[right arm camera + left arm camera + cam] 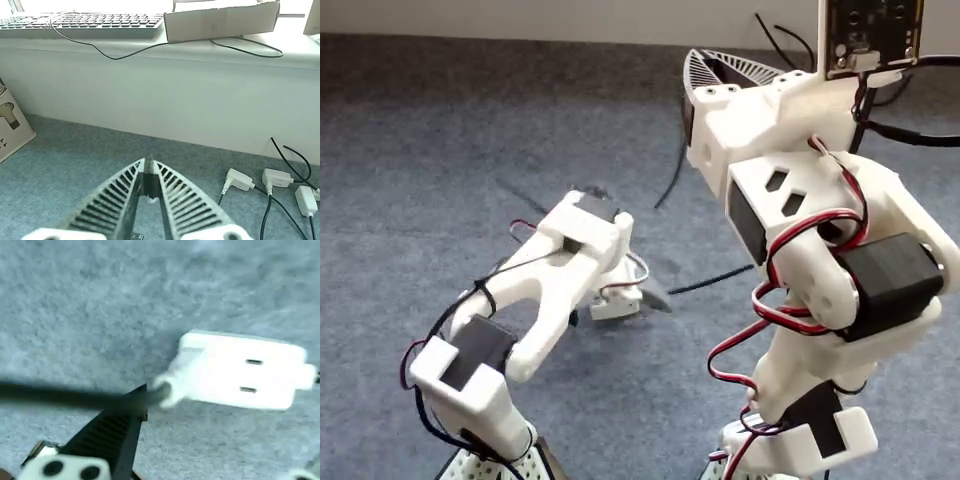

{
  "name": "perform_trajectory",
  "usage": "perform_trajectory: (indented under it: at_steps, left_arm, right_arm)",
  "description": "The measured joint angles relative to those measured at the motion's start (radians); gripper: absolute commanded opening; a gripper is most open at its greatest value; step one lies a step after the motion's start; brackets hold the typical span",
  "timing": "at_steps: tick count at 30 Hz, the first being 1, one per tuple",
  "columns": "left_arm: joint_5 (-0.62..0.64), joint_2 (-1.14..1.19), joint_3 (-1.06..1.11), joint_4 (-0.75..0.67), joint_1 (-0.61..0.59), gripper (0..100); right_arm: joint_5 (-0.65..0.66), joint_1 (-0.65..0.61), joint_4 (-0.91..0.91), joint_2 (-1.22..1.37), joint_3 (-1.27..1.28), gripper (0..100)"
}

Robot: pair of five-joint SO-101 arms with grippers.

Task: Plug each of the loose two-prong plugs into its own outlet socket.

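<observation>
Beside the left gripper (625, 300), grip unclear, lies the outlet socket (240, 375); right gripper (148, 166) clenched.

The grey carpet (440, 150) bears 1 white outlet socket (240, 372) on a black cord (60, 397) and 3 white plugs (278, 177).

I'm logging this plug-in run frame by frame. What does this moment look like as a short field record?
surface: grey carpet
left gripper: low over the carpet, at the white socket
white socket: lying flat, both slots empty, black cable at both ends
right gripper: raised, shut, holding nothing
white cable ends: three, on the carpet by the wall
</observation>
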Motion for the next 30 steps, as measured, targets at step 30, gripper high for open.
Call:
perform_trajectory:
  at_steps: [30]
  left_arm:
    - [-0.049, 0.002, -0.835, 0.293, -0.666, 56]
  right_arm:
    - [0.485, 0.008, 0.049, 0.17, 0.407, 23.5]
